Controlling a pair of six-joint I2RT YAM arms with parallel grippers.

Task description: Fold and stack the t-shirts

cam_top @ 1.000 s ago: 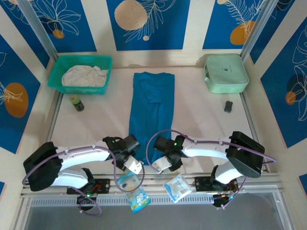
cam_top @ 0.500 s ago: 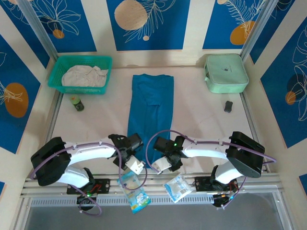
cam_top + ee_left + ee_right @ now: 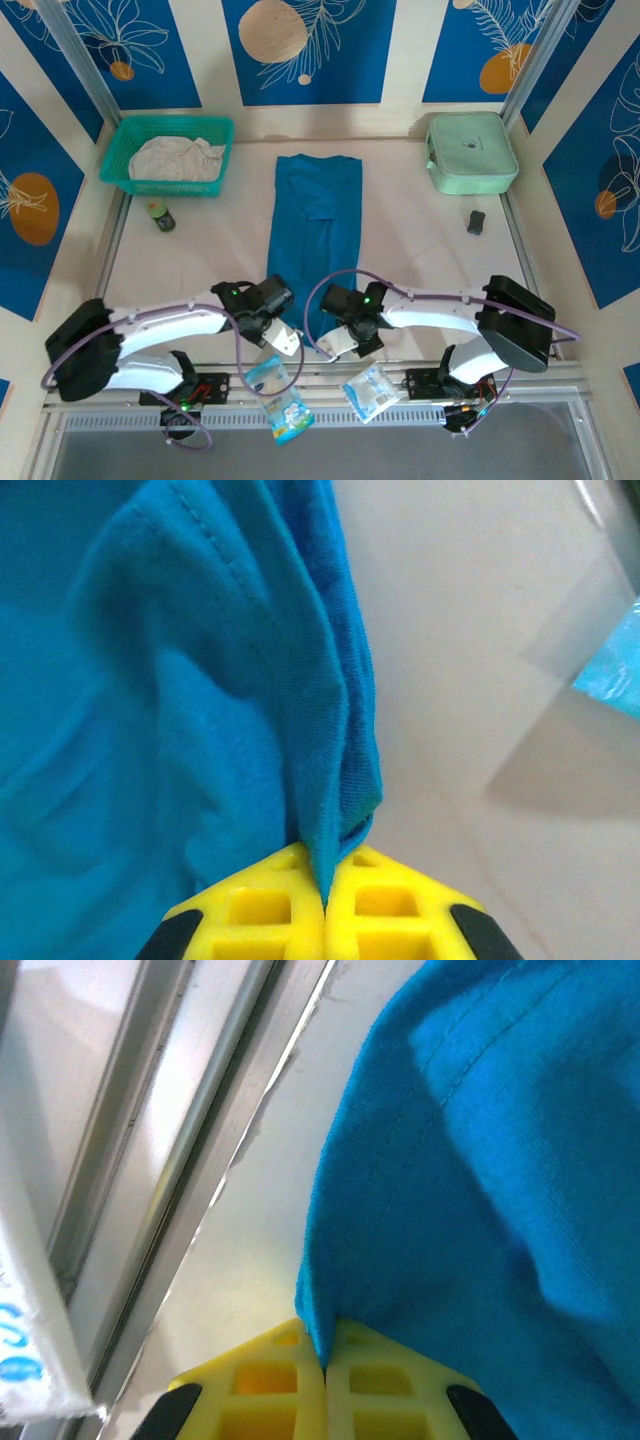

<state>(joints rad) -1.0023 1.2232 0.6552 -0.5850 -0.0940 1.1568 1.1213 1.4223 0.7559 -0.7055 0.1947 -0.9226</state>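
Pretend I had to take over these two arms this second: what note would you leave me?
Left gripper: shut on the near left corner of the teal t-shirt.
Right gripper: shut on its near right corner.
Done: teal t-shirt lies mid-table as a long narrow strip, sides apparently folded in.
Off-white t-shirt: crumpled in the mesh basket, far left.
Left: probably bring the near end over to the far end, then fold the off-white one and stack both.

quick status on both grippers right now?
Left gripper: closed, pinching an edge of the blue t-shirt.
Right gripper: closed, pinching an edge of the same shirt.
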